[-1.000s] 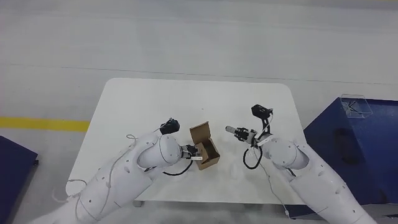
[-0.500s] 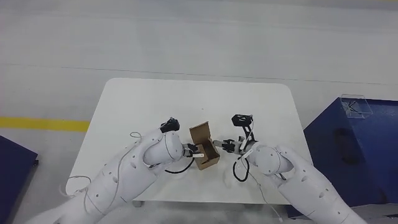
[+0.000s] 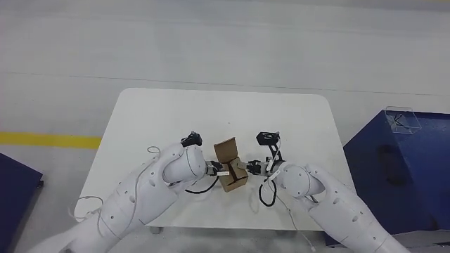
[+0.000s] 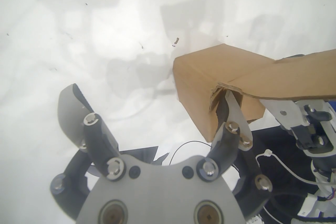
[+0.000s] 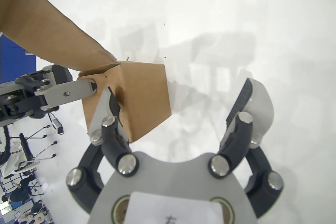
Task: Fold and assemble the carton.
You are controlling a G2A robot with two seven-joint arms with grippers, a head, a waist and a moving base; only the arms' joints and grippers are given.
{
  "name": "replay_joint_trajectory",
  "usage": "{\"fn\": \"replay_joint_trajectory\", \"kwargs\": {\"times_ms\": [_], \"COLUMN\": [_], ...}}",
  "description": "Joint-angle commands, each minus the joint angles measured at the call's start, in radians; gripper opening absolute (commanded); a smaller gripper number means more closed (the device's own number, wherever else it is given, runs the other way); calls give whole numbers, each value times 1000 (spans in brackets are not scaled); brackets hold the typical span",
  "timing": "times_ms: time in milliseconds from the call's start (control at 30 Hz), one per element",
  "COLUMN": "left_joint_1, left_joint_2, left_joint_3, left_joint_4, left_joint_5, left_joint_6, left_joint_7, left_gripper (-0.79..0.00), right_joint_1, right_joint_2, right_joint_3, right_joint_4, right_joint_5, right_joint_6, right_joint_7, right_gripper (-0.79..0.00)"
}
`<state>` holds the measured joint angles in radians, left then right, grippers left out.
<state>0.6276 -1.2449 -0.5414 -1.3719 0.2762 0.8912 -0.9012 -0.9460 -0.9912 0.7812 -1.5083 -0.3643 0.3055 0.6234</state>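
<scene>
Small brown cardboard carton (image 3: 230, 165): front-centre on white table (image 3: 140, 126). Left gripper (image 4: 148, 95), right gripper (image 5: 178, 91): both spread wide, one finger each touching carton. Risk: unclamped carton may slide or tip under finger push; ragged corner may tear.

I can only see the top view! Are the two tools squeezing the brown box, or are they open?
Observer: Both are open. The left tool has one finger tucked in under the flap of the box.
Operator: Where's its other finger?
Observer: Out to the side over the table, not touching the box.
Operator: And the right one?
Observer: The right tool lays one finger along the box's side, and the other one hangs over bare table.
</scene>
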Motion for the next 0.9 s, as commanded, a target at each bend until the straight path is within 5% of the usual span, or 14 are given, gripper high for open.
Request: {"fn": "replay_joint_trajectory", "kwargs": {"times_ms": [0,267,500,600,700,867], "left_joint_1": [-2,23,167,232,207,66], "left_joint_2": [-4,11,89,107,106,66], "left_joint_3": [2,-63,-237,-304,-290,-188], "left_joint_4": [6,-48,-389,-458,-403,-212], "left_joint_5": [-1,-18,162,212,249,270], "left_joint_6": [-1,-15,121,113,91,63], "left_joint_7": [0,4,171,248,236,172], "left_gripper": [0,0,0,0,0,0], "right_joint_1": [-1,-15,-116,-180,-243,-312], "right_joint_2": [-4,-11,21,42,61,81], "right_joint_3": [-3,43,179,234,274,316], "right_joint_4": [5,-23,-120,-170,-214,-265], "right_joint_5": [-1,35,109,104,49,-40], "right_joint_6": [-1,-31,-100,-136,-168,-174], "right_joint_7": [-1,-11,34,90,146,197], "right_gripper": [0,0,0,0,0,0]}}
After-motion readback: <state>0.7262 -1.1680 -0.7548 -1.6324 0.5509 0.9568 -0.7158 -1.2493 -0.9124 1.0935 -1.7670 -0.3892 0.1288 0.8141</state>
